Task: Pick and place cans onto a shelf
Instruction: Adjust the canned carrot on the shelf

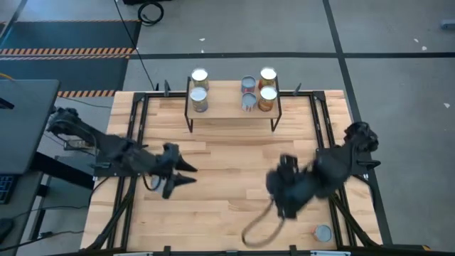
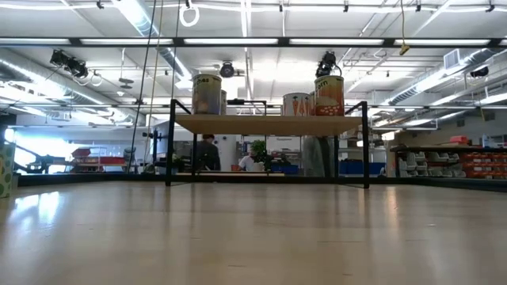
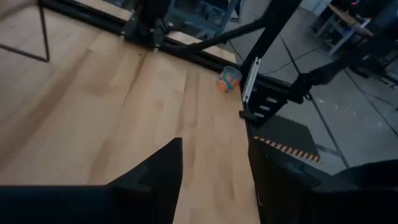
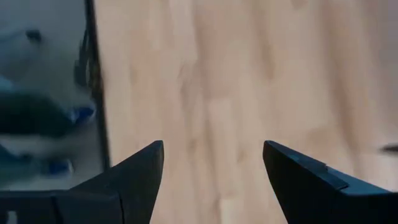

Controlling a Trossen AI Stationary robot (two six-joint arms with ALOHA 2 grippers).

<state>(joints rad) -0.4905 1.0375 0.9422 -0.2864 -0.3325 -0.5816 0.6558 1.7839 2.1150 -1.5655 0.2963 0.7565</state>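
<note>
The shelf [image 1: 233, 107] stands at the table's far middle, its wood board on thin black legs. Several cans stand upright on its board: two at the left [image 1: 199, 98] and several at the right [image 1: 267, 96]; they also show in the low view [image 2: 329, 95]. One can [image 1: 323, 232] stands alone on the table near the front right corner, and also shows in the left wrist view [image 3: 229, 78]. My left gripper [image 1: 193, 174] is open and empty over the table's left middle, pointing right. My right gripper [image 4: 213, 146] is open and empty over bare wood at the front right [image 1: 282, 206].
Black frame rails [image 1: 135, 135] run along the table's left and right sides. A cable loop [image 1: 259, 227] hangs below my right arm near the front edge. A round pale thing [image 1: 152, 183] shows partly under my left arm. Bare wood lies between the grippers and the shelf.
</note>
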